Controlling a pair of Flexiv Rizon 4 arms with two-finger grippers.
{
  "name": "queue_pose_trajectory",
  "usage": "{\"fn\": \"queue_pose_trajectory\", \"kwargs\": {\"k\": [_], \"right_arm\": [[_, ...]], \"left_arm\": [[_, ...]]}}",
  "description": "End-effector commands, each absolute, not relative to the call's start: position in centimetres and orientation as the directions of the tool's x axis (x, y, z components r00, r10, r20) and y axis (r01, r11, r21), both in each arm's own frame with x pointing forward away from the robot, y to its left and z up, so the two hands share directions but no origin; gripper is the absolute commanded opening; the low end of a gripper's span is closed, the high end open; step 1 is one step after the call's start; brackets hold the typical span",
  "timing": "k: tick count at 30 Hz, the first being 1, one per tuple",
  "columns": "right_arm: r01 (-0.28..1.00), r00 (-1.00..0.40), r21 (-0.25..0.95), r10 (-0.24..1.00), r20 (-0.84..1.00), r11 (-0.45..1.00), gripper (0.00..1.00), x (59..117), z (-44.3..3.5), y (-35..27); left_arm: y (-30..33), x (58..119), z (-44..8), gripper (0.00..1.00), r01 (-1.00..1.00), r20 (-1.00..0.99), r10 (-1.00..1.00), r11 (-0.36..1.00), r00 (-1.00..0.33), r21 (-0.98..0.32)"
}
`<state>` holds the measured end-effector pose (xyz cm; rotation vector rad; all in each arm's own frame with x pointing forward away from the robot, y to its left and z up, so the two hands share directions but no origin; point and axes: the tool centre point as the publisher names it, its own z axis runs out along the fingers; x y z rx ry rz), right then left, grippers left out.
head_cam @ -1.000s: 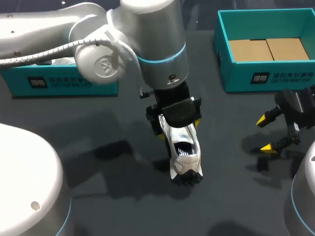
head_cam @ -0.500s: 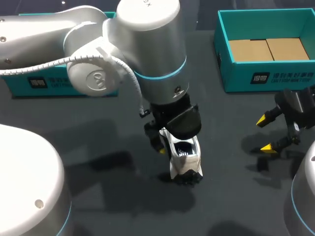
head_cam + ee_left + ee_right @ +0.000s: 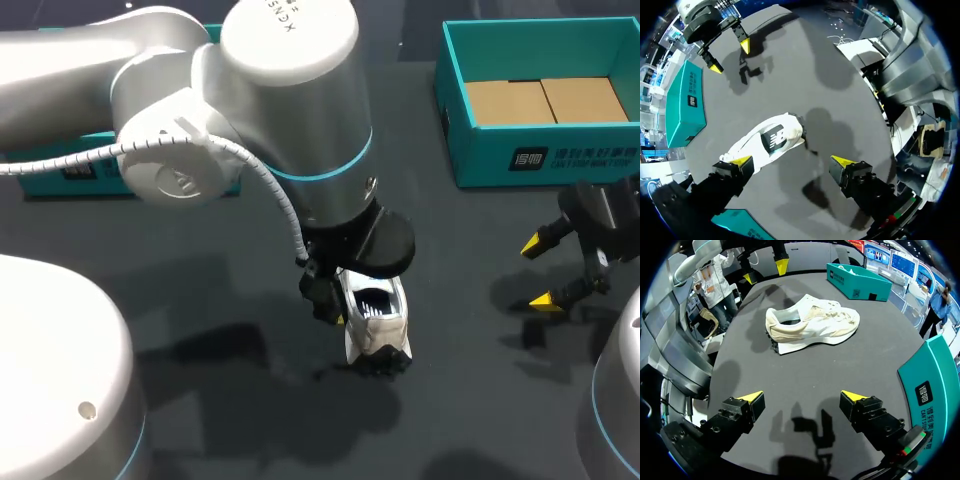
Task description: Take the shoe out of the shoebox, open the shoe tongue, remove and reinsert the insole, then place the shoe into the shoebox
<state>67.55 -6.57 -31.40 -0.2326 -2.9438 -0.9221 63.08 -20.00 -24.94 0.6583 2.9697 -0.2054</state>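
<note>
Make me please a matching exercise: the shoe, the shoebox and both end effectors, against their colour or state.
1. shoe
2. shoebox
3. left end effector
4. right end effector

A. open, over bare table
B. teal, brown cardboard inside
C. open, well above the shoe
D. white, on the table

Pairs: 1-D, 2-B, 3-C, 4-A.

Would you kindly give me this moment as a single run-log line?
shoe: on table, outside shoebox | left gripper: open, well above shoe | right gripper: open, clear of shoe
</note>
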Motion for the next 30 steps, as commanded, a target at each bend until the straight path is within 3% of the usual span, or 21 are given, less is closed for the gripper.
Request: {"fn": "queue_pose_trajectory", "kwargs": {"k": [1, 30], "right_arm": [[0.157, -0.988, 0.562, 0.129, 0.09, 0.812, 1.0, 67.5, -31.4, -6.6], [0.157, -0.988, 0.562, 0.129, 0.09, 0.812, 1.0, 67.5, -31.4, -6.6]], "left_arm": [[-21.8, 62.5, -26.4, 1.0, 0.305, -0.092, 0.298, 0.949, -0.95, -0.081], [-24.9, 61.6, -33.6, 1.0, -0.02, -0.095, -0.027, 0.997, -0.995, -0.068]]}}
